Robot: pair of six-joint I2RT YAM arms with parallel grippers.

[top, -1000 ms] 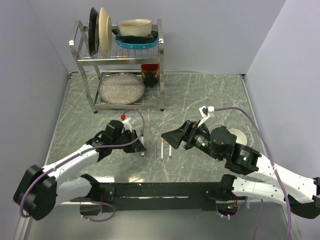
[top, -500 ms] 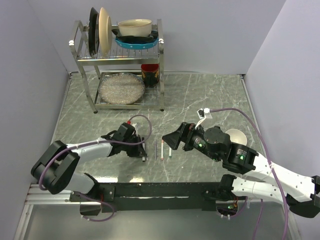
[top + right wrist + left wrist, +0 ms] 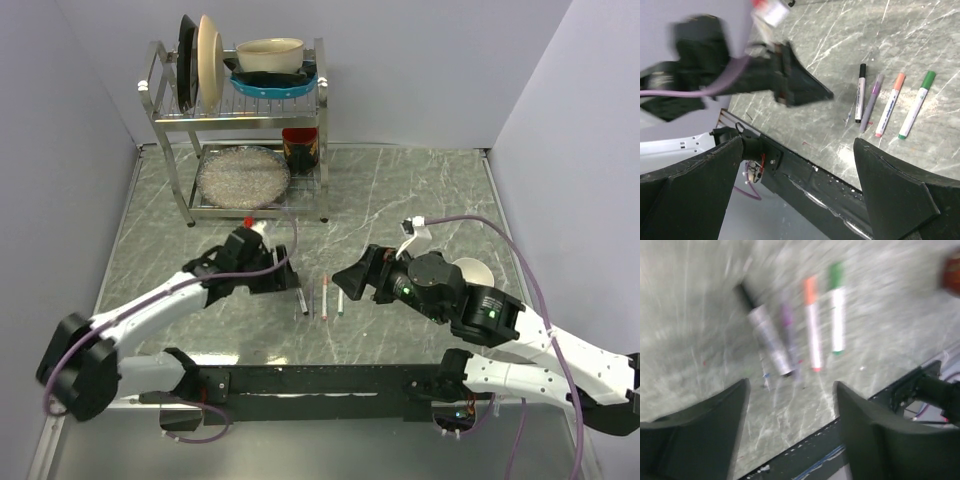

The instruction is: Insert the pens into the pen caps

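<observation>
Four pens lie side by side on the marble table (image 3: 420,190). The black-capped pen (image 3: 303,300) (image 3: 767,337) (image 3: 859,92) is leftmost, then the purple-capped pen, the orange-capped pen (image 3: 325,295) (image 3: 812,325) (image 3: 888,105) and the green-capped pen (image 3: 340,300) (image 3: 836,307) (image 3: 916,104). Each pen wears its cap on the far end. The purple-capped pen lies against the black pen. My left gripper (image 3: 283,280) (image 3: 790,405) is open and empty, just left of and above the black pen. My right gripper (image 3: 348,280) (image 3: 795,165) hangs wide open and empty just right of the green pen.
A metal dish rack (image 3: 240,120) with plates and bowls stands at the back left. A white bowl (image 3: 472,272) sits behind the right arm. The black base rail (image 3: 320,380) runs along the near edge, close below the pens.
My left gripper was shut on the black pen; it has now opened and drawn back. The black pen now lies at the left of the row. The right gripper has barely moved.
</observation>
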